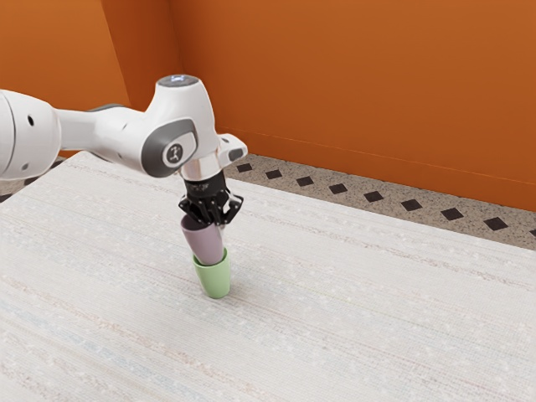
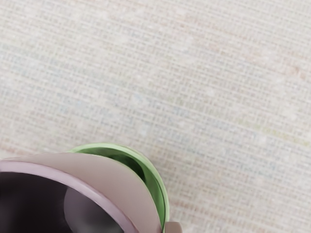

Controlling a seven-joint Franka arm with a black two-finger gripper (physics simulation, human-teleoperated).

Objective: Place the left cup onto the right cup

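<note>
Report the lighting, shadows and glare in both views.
Exterior view: soft, even light, with no glare on the table. There is only a faint shadow at the base of the green cup, and the mauve cup is evenly lit. Wrist view: the mauve cup's inside is dark with shade, the green cup's inner wall is shaded too, and the table is flatly lit.

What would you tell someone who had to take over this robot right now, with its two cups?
Gripper: shut on the rim of the mauve cup, judging by the exterior view.
Mauve cup: tilted, with its bottom end inside the mouth of the green cup.
Green cup: standing on the table, directly under the hand.
Done: the mauve cup is grasped and partly nested in the green one.
Left: probably straighten and settle the mauve cup, open the fingers, then lift the hand away without dragging either cup.
</note>
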